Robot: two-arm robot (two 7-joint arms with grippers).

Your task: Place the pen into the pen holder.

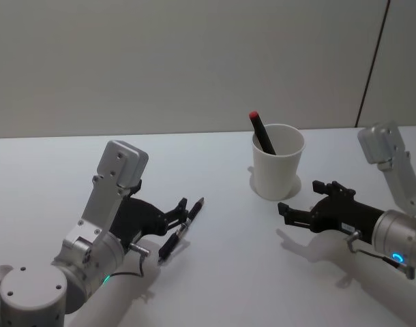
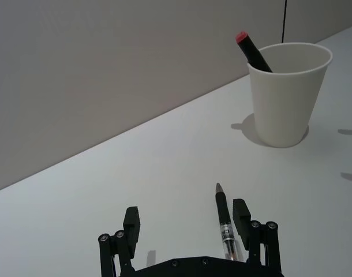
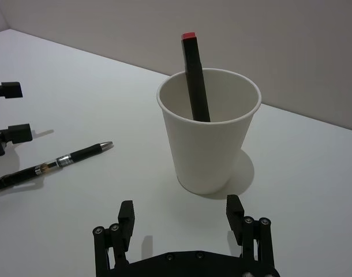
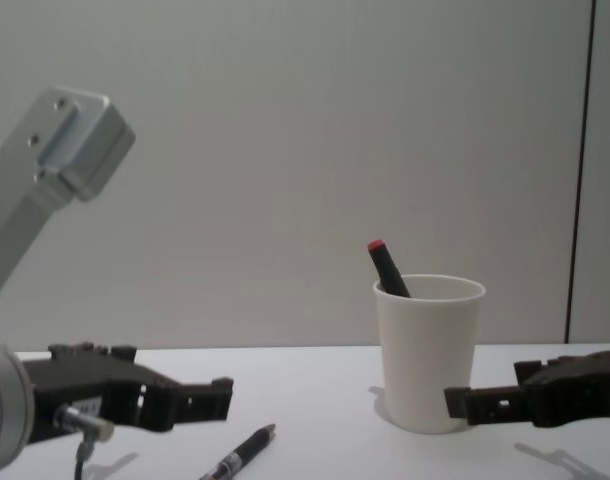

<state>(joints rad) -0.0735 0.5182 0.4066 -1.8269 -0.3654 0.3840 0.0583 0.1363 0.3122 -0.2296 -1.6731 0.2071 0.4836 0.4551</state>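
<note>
A black pen (image 1: 182,228) with a clear section lies flat on the white table (image 1: 215,272), pointing toward the cup. My left gripper (image 1: 176,218) is open and above and beside the pen. In the left wrist view the pen (image 2: 224,228) shows through the gap of the left gripper (image 2: 186,218), close to one finger (image 2: 240,213). The pen holder, a white paper cup (image 1: 278,163), stands upright at the back right with a black, red-capped marker (image 1: 261,131) leaning in it. My right gripper (image 1: 300,199) is open, just in front of the cup (image 3: 208,138) without touching it.
A plain grey wall (image 1: 194,61) rises behind the table's far edge. Bare table surface lies between the pen (image 3: 55,163) and the cup. The left gripper's fingers (image 3: 17,131) show at the edge of the right wrist view.
</note>
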